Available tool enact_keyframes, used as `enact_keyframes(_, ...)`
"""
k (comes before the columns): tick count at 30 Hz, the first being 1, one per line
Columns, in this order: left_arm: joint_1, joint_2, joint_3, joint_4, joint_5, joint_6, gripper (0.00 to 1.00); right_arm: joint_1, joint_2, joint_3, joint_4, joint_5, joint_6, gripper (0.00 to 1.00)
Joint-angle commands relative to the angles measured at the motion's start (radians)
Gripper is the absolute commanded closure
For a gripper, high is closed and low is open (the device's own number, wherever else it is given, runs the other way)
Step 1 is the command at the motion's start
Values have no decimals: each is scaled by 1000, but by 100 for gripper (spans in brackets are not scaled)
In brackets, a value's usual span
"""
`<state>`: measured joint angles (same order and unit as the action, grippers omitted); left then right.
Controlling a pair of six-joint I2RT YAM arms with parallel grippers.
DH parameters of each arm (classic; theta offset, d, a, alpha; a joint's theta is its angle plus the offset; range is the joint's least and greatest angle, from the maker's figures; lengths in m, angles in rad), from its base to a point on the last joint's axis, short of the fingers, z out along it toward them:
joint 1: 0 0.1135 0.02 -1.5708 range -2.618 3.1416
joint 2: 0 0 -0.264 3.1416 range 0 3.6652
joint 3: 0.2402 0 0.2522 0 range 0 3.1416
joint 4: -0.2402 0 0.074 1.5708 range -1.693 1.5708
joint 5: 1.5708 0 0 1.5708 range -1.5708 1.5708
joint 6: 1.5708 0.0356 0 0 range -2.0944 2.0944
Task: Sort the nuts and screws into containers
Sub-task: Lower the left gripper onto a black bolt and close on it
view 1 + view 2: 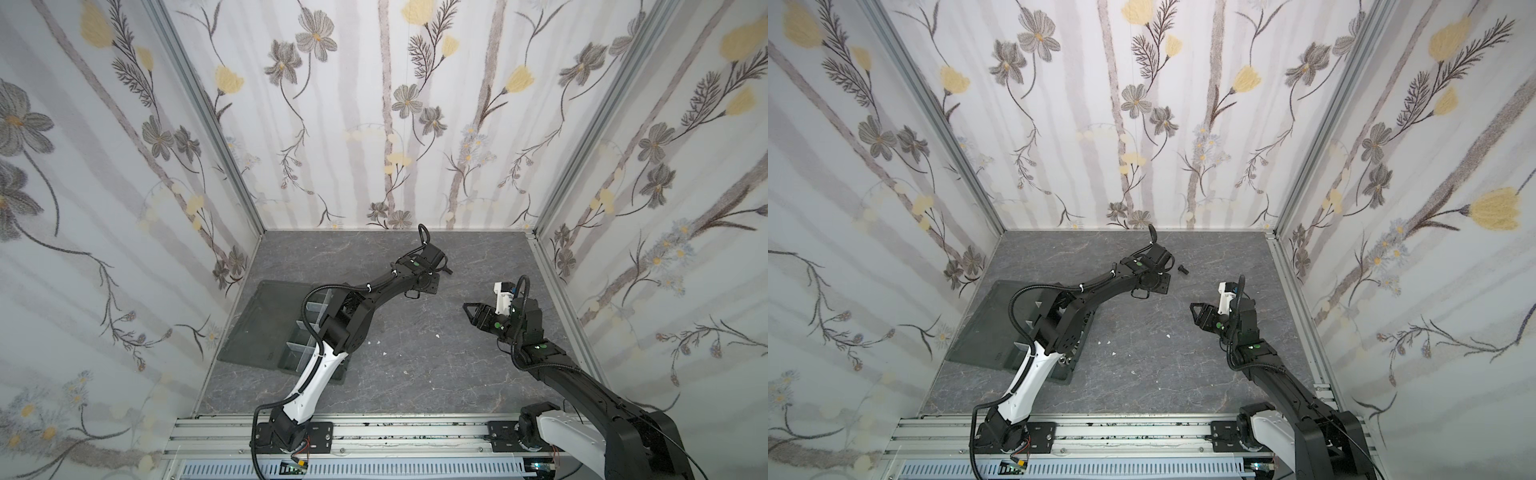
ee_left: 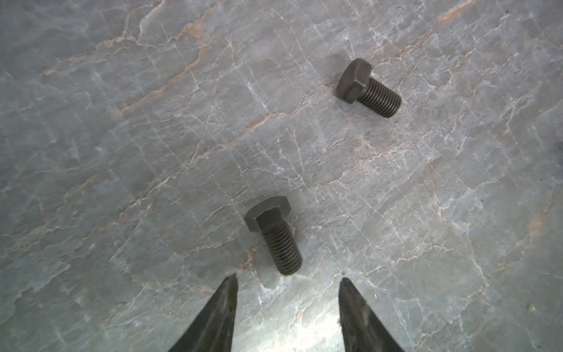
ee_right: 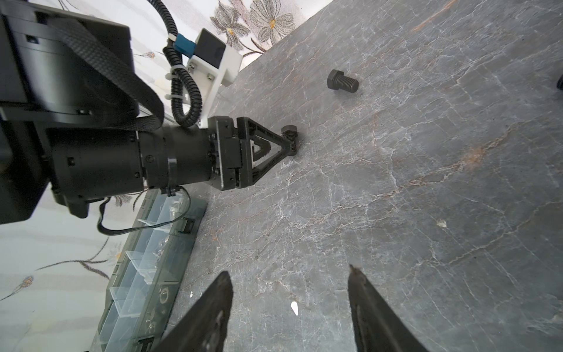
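okay, the grey marbled table takes up the whole floor, with flowered walls all round. on its left side sits the dark organiser tray, with its flat lid panel folded out beside it. clear dividers cut the tray into small compartments. a few shiny bits lie in some of them, too small for me to name.

the left arm reaches right over the tray toward the back middle of the table. the right arm comes in from the right. its claw hangs over bare table, fingers spread, nothing between them.

now the left claw: it's down close to the table with its jaws spread, not pinching anything. just off its tips lies a black screw on its side, shank end toward the gap, head away. a second black screw lies near it, also on its side. the two aren't touching, and both are well away from the tray.

smallest of all, white flecks dot the middle of the table.
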<state>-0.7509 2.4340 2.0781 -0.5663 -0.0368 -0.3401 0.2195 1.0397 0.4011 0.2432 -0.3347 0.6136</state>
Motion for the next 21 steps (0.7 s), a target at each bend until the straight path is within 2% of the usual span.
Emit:
enact_keyframes(1,1,32,46,-48,-16,0,51,0,-6,-1,39,-5,11,38)
enact_keyframes(15,5,117,143,-81,-27,2,60,0,30,-8,77,-32,29,39)
enact_keyframes(21,9,176,233,-126,-32,7,69,0,17,-9,72,-31,29,39)
